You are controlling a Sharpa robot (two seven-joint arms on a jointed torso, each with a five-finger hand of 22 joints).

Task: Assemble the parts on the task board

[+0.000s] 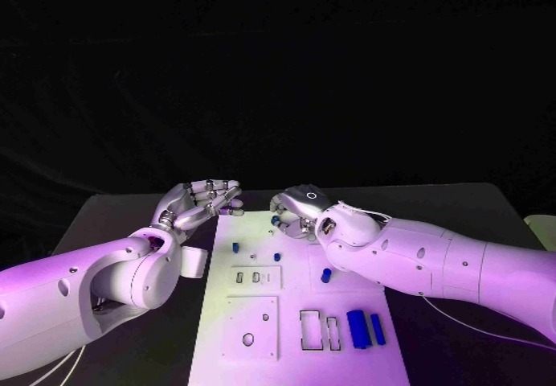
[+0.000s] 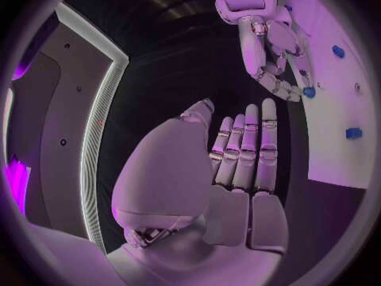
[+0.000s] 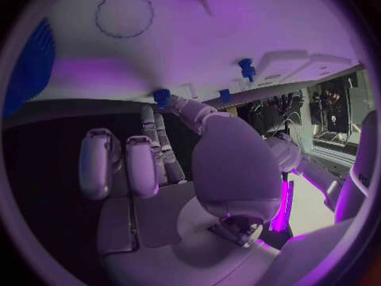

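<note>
The task board (image 1: 304,322) lies in the middle of the black table (image 1: 104,217), long side going near to far. The left hand (image 1: 199,203) hovers at the far left corner of the board, fingers straight and close together, holding nothing. The right hand (image 1: 299,211) is over the far end of the board, fingers curled down; its thumb tip is by a small blue part (image 3: 161,96) w/o a pinch. Other blue parts (image 1: 367,328) lie near right on the board, and three (image 1: 327,275) more in the middle.
</note>
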